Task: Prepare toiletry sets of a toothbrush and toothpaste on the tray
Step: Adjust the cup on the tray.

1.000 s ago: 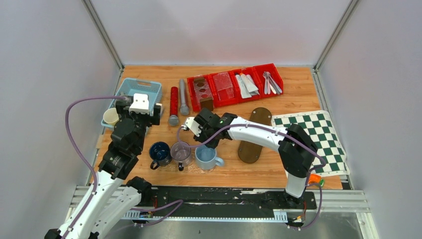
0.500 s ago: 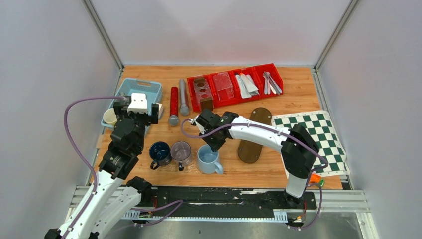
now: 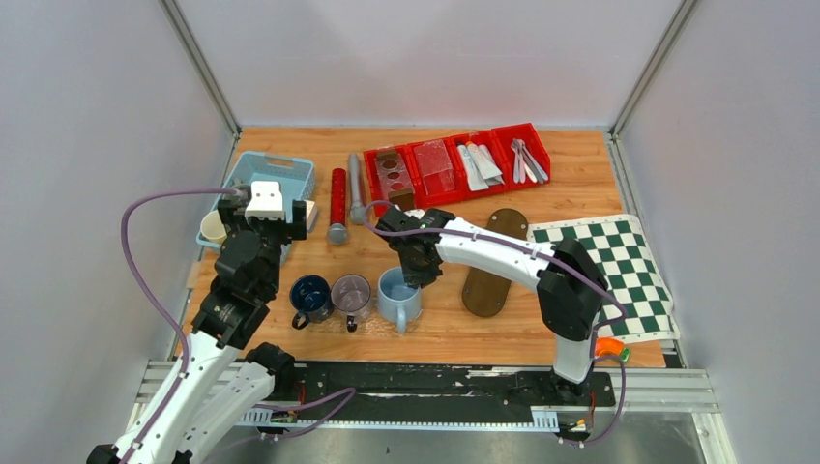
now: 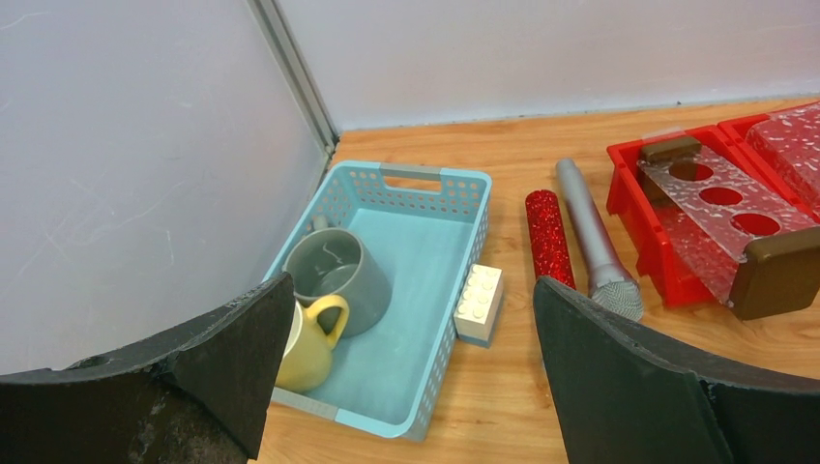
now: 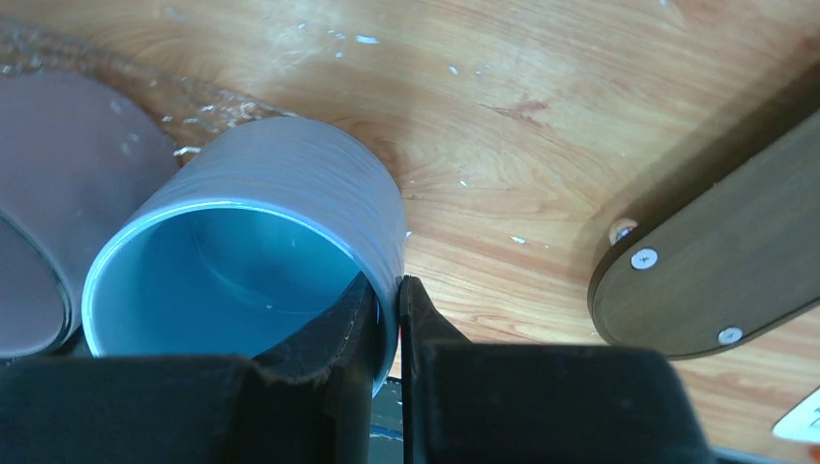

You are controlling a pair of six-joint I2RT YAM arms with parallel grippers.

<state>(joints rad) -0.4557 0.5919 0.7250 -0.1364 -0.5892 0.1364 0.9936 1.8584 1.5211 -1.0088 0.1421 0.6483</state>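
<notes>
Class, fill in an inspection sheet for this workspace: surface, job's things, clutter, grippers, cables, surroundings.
Surface: wooden table, white specks by the mugs.
Job's things: toothpaste tubes and toothbrushes lie in the red bins; oval tray holds nothing.
Clutter: dark blue mug, purple mug, blue basket with grey mug and yellow mug, white brick, red cylinder, grey cylinder, chequered mat.
Grippers: left gripper open above the basket; right gripper pinches the light blue mug's rim.
Cables: purple cable looped along each arm.
Surroundings: pale walls, metal frame posts.

Three mugs (image 3: 351, 293) in row, front; oval tray (image 3: 486, 288) to right; basket (image 3: 278, 160) rear left; bins (image 3: 464, 190) rear centre.
</notes>
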